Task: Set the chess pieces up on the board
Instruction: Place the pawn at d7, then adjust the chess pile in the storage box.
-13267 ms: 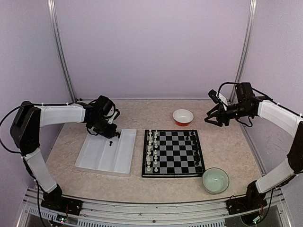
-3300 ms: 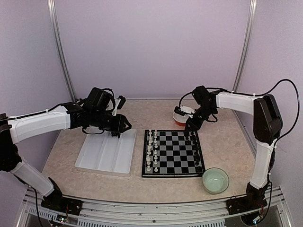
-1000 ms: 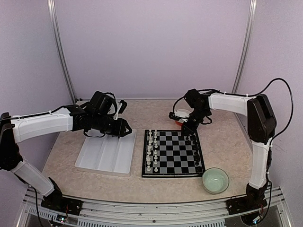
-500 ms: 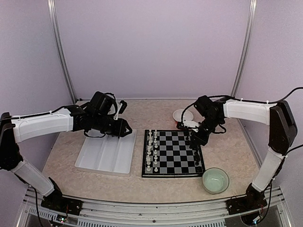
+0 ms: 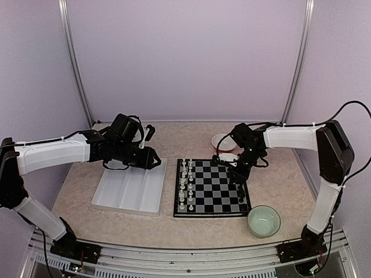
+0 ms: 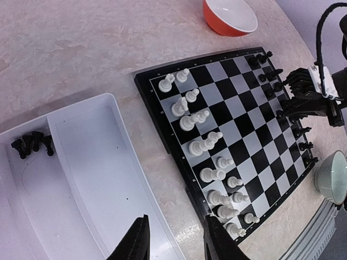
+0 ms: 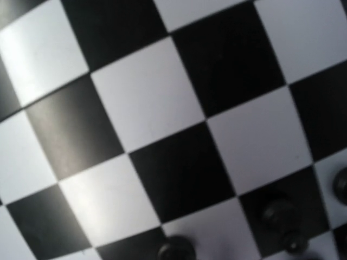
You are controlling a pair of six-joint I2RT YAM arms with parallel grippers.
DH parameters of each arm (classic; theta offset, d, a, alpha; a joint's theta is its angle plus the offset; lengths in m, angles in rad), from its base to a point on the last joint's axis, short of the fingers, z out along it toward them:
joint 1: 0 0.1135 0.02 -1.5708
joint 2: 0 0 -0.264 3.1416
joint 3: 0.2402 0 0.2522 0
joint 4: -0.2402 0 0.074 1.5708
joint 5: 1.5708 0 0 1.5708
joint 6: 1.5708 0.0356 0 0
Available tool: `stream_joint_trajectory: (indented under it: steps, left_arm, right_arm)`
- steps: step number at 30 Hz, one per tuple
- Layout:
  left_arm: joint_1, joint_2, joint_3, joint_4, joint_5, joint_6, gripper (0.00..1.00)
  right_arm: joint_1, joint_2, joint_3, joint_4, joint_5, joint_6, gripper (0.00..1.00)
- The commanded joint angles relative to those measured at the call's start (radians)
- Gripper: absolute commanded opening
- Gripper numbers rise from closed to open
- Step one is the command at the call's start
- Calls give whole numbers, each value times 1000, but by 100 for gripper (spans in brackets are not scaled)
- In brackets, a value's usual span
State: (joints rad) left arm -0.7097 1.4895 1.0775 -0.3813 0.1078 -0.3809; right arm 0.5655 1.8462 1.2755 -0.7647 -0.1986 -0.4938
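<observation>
Chess pieces (image 6: 31, 144): few black ones lie in tray (image 6: 97, 179) left of board (image 6: 238, 135). L claw (image 5: 155, 157) hovers above tray's board-side edge, fingers apart, empty, now still. White rows full on board's L side. R claw (image 5: 237, 174), pinched shut, came from bowl (image 6: 227, 28) behind board to black rows, R side. Prob. placing one; can't tell if it's holding a piece.

Laboratory robot test cell. Plain lavender panels (image 5: 185, 58) on aluminium posts (image 5: 74, 63) enclose a stone-patterned table (image 5: 278, 179). The left arm (image 5: 52, 155) and right arm (image 5: 290, 138) mount to a metal rail (image 5: 185, 255) at its near edge.
</observation>
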Motion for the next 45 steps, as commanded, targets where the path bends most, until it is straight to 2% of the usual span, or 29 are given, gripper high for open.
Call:
stream_joint_trajectory:
  steps: [1,16,25,29,34,38,45]
  left_arm:
    - [-7,4,-7,13,-10,-1,35]
    - [-6,20,-5,9,-8,1,35]
    - [-3,1,-24,-12,-46,-12,36]
    - [30,-13,-51,-33,-103,-35,35]
    - [73,-29,-84,-18,-105,-44,35]
    - [138,-7,-107,-17,-161,-65,35]
    - [173,107,-97,43,-196,-6,29]
  right_arm:
    - [10,23,21,20,33,17,1]
    - [9,38,21,23,80,29,5]
    - [8,-5,99,-42,-29,31,20]
    - [9,-50,164,-85,-120,27,23]
    - [8,-76,203,-106,-172,28,23]
    - [-7,-102,181,-84,-154,20,23]
    - [-97,-164,98,-28,-150,26,22]
